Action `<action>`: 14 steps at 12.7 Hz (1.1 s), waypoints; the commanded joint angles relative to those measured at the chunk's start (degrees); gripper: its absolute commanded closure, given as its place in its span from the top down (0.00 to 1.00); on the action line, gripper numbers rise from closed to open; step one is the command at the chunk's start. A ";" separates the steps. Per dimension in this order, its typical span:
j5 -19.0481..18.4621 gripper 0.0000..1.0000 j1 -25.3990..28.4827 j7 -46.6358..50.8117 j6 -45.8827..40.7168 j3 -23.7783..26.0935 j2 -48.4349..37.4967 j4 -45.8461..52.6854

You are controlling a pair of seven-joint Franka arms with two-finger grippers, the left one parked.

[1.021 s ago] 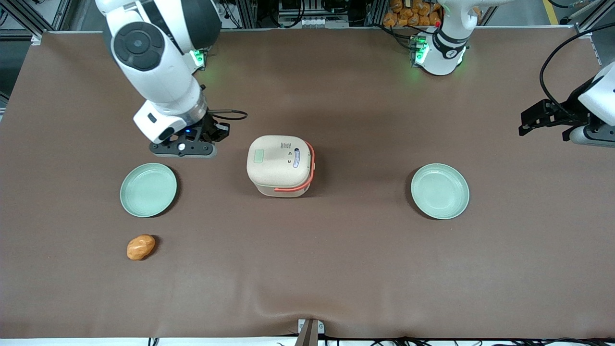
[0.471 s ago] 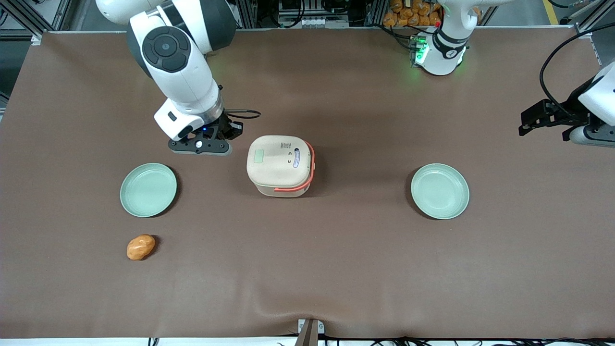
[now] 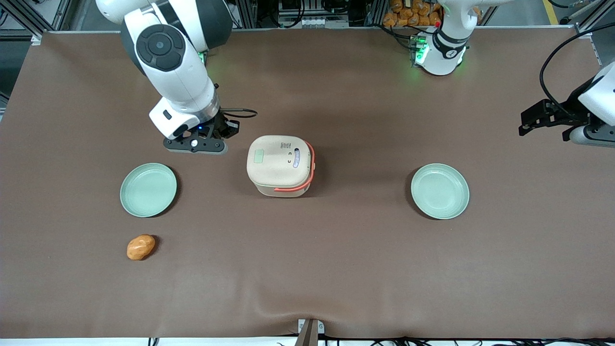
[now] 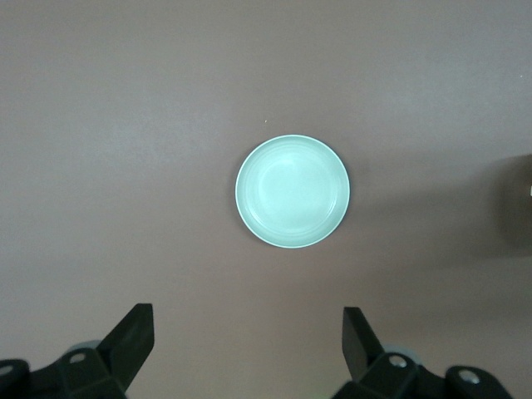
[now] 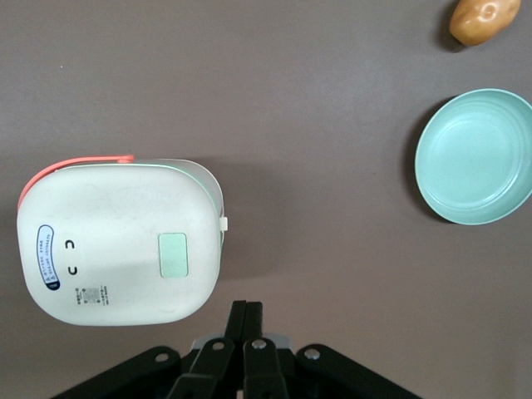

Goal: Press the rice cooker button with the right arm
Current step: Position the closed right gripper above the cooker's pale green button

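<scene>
The cream rice cooker (image 3: pixel 280 165) with its coral handle band stands shut mid-table. Its lid carries a pale green rectangular pad (image 3: pixel 259 156) on the side toward the working arm. In the right wrist view the rice cooker (image 5: pixel 120 241) shows that same green pad (image 5: pixel 173 254) and a small white tab (image 5: pixel 224 223) at the rim. The right arm's black gripper (image 3: pixel 194 144) hangs above the cloth beside the cooker, toward the working arm's end and slightly farther from the front camera. The gripper (image 5: pixel 247 309) is shut with nothing held, and it does not touch the cooker.
A mint-green plate (image 3: pixel 148 189) lies nearer the front camera than the gripper, with an orange-brown lump (image 3: pixel 141 246) nearer still. Both the plate (image 5: pixel 478 156) and the lump (image 5: pixel 485 21) show in the right wrist view. Another plate (image 3: pixel 439 191) lies toward the parked arm's end.
The right arm swung its gripper toward the rice cooker, then eased back slightly. The cooker, plates and lump have not moved.
</scene>
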 commanded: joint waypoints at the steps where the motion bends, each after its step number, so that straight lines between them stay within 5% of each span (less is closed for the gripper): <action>1: -0.36 0.00 -0.22 1.01 -2.72 -0.36 -2.63 1.18; 14: -0.27 0.00 0.57 1.27 -1.50 0.08 -1.93 1.63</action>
